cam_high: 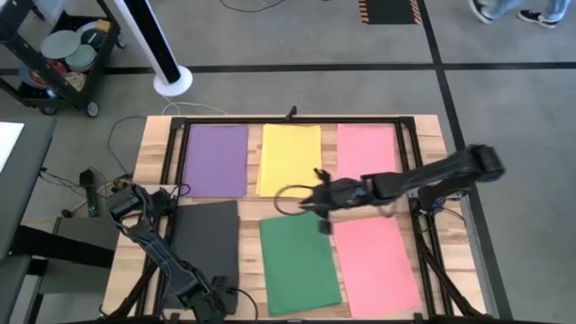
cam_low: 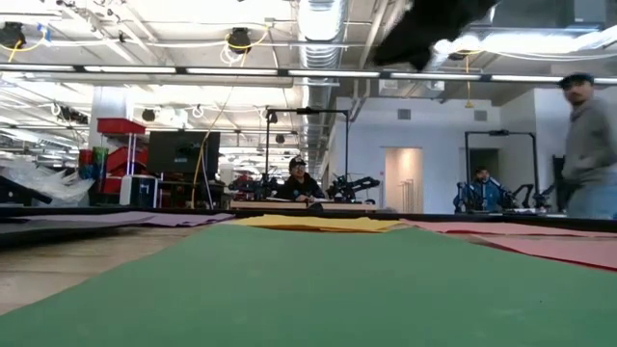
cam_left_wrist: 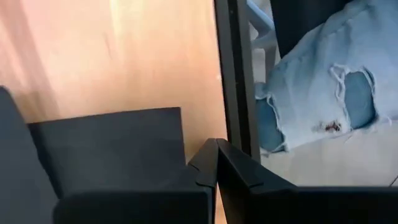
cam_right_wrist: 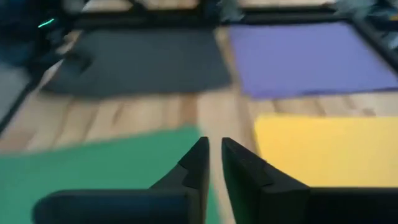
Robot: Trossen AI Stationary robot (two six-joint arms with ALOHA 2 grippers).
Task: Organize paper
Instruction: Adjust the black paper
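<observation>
We see the green paper (cam_high: pixel 299 263) just below the right end effector (cam_high: pixel 320 209), whose fingers stand slightly apart, empty; its arm reaches across the counter (cam_high: pixel 149 148).

A large open robotics lab or workshop. Exposed ducts (cam_low: pixel 321 24) and strip lights run along the ceiling, people (cam_low: pixel 298 181) sit at far benches beside what look like other robot arms (cam_low: pixel 353 185), and a wheeled cart (cam_high: pixel 63 56) stands on taped floor.

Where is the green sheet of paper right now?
In the high view, the green sheet of paper lies flat in the table's near row, middle position, between the black sheet on its left and a pink sheet on its right.
</observation>
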